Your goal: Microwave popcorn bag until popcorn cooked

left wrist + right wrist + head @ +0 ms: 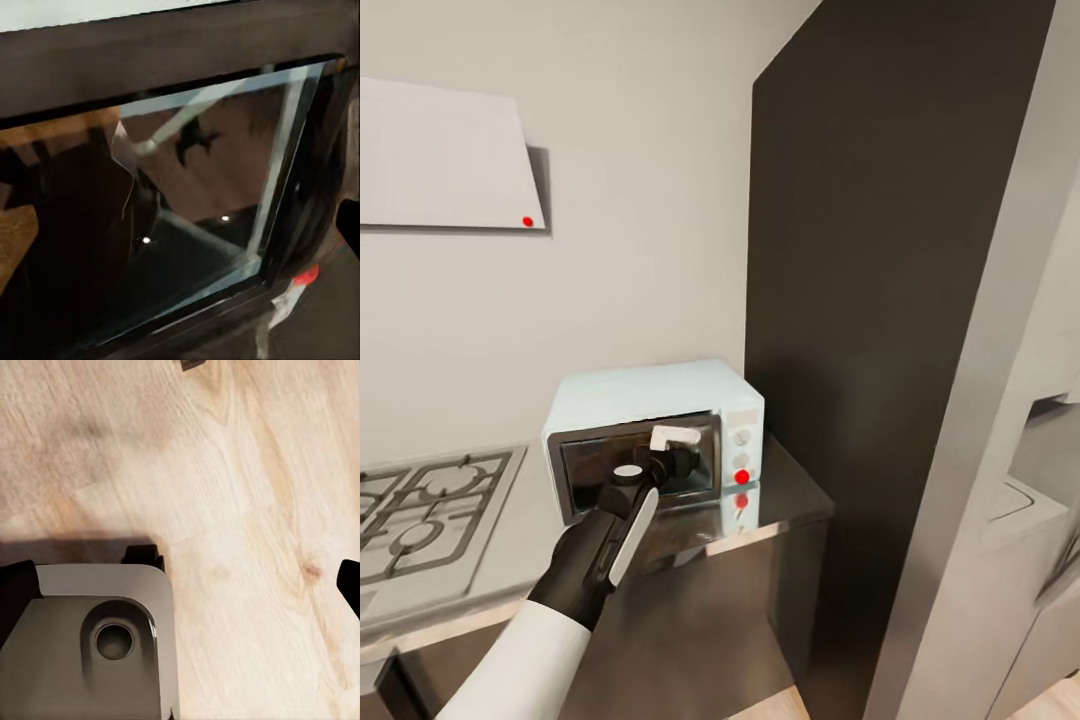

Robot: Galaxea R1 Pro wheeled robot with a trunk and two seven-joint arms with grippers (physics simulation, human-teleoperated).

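Observation:
The pale mint-blue microwave (650, 395) stands on the glossy countertop (790, 490), with its black glass door (600, 465) facing me. To the right of the door are two dials and a red button (742, 476). My left gripper (665, 462) is right up against the door glass (195, 225), and one dark fingertip (349, 225) shows at the frame's edge, so it looks open and empty. Tan-brown shapes (52, 142) show in the glass, perhaps the popcorn bag inside; I cannot tell for sure. My right gripper (180, 585) hangs open over the wooden floor.
A grey gas hob (420, 510) lies to the left of the microwave, with a white hood (440, 160) on the wall above it. A tall dark cabinet (860, 250) rises close on the right. A grey part of my base (97, 637) sits under the right gripper.

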